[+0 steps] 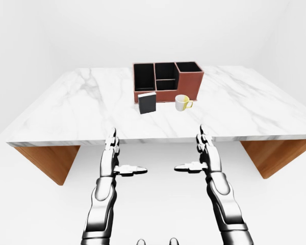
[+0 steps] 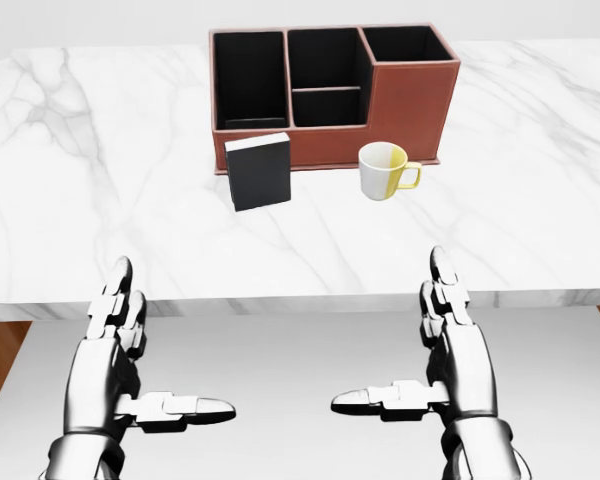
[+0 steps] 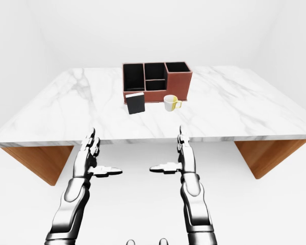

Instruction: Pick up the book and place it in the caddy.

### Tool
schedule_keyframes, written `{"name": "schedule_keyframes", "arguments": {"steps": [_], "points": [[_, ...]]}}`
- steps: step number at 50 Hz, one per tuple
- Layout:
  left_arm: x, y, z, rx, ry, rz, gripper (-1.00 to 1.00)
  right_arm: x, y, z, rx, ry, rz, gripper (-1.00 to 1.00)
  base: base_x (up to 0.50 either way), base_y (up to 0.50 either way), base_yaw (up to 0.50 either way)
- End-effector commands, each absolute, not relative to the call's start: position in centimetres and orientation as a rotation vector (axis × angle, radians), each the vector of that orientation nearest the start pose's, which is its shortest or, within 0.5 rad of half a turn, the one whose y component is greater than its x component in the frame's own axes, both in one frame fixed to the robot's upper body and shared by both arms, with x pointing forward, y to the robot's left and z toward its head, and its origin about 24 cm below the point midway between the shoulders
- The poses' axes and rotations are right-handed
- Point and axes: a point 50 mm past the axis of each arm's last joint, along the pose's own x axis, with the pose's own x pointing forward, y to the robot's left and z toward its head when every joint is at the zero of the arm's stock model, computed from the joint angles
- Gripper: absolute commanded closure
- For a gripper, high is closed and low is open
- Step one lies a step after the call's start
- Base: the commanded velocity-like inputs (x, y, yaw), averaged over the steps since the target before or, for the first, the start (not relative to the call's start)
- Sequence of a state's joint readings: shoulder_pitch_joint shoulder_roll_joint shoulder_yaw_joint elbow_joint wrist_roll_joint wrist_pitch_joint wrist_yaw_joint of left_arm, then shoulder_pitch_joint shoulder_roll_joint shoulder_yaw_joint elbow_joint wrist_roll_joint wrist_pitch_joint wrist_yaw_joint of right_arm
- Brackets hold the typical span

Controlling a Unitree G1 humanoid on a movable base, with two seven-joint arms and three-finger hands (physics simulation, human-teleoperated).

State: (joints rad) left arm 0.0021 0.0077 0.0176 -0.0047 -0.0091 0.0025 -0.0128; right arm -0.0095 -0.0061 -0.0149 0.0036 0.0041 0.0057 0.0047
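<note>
A black book [image 2: 259, 171] stands upright on the marble table [image 2: 100, 220], just below the left end of the red-brown caddy [image 2: 410, 105]. The caddy has several black open compartments. Both of my hands hang below the table's near edge, well short of the book. My left hand [image 2: 145, 360] is open, fingers up and thumb pointing inward. My right hand [image 2: 420, 350] mirrors it, open and holding nothing.
A white and yellow mug [image 2: 385, 170] stands right of the book, close against the caddy's wall. The table rests on wooden supports [image 1: 48, 161] at both ends. White floor lies between me and the table edge.
</note>
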Motion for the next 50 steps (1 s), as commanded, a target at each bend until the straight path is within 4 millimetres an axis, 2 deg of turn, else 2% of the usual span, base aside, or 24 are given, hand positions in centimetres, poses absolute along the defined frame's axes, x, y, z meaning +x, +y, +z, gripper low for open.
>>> {"name": "schedule_keyframes", "arguments": {"steps": [1, 10, 13, 19, 24, 34, 45, 50], "points": [[25.3, 16.4, 4.4, 0.001, -0.005, 0.020, -1.00, 26.4, -15.7, 4.7, 0.005, 0.016, -0.021, -1.00, 0.00, 0.00, 0.00], [25.5, 16.7, 4.8, 0.004, -0.012, 0.027, -1.00, 27.4, -16.0, 5.2, -0.010, 0.004, -0.007, -1.00, 0.00, 0.00, 0.00], [25.4, 16.6, 5.1, 0.015, -0.024, 0.018, -1.00, 27.4, -16.2, 5.1, -0.082, 0.024, 0.002, -1.00, 0.00, 0.00, 0.00], [25.8, 16.9, 6.0, 0.015, -0.032, 0.022, -1.00, 27.8, -16.4, 6.5, -0.098, -0.029, 0.008, -1.00, 0.00, 0.00, 0.00], [26.4, 17.5, 8.5, 0.007, -0.127, 0.037, -1.00, 28.5, -16.9, 8.2, -0.106, -0.091, 0.031, -1.00, 0.00, 0.00, 0.00], [28.3, 18.5, 11.9, -0.013, -0.251, 0.037, -1.00, 29.4, -17.0, 11.4, -0.123, -0.206, 0.082, -1.00, 0.00, 0.00, 0.00], [29.0, 18.7, 15.2, 0.014, -0.367, 0.034, -1.00, 30.2, -16.5, 14.3, -0.143, -0.309, 0.125, -1.00, 0.00, 0.00, 0.00], [29.0, 18.9, 16.0, 0.016, -0.399, 0.039, -1.00, 30.4, -16.2, 15.3, -0.132, -0.347, 0.142, -1.00, 0.00, 0.00, 0.00]]}}
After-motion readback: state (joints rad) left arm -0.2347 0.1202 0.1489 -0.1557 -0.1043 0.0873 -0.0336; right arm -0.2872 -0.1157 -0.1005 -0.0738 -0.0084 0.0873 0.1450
